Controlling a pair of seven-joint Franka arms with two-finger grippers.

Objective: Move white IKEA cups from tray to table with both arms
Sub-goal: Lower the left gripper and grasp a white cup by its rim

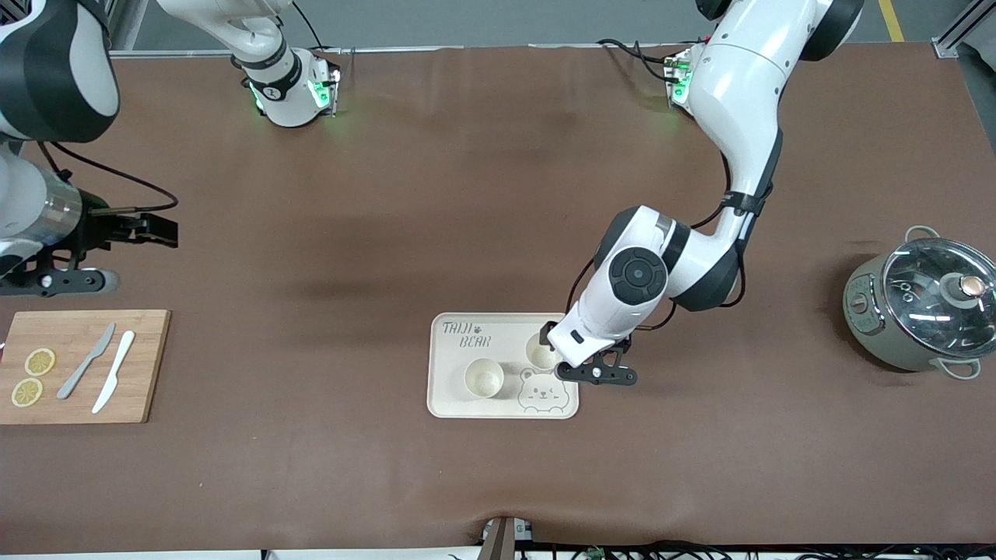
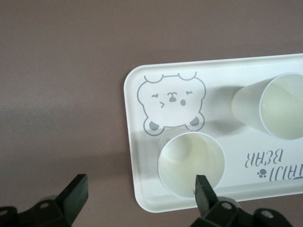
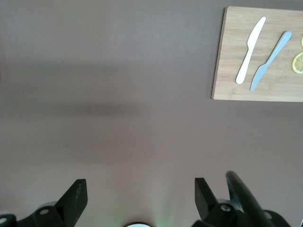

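Left end effector (image 1: 572,365) wide open, empty, fingers still above cup (image 2: 191,163) on tray (image 1: 451,404). Right end effector (image 1: 148,229) open, empty, waiting over bench (image 1: 389,194); 2nd cup (image 1: 483,378) on tray beside first.

A wooden cutting board (image 1: 82,365) sits toward the right arm's end, carrying two lemon slices (image 1: 33,376), a grey knife (image 1: 86,361) and a white knife (image 1: 113,371). A lidded grey pot (image 1: 918,307) stands toward the left arm's end.
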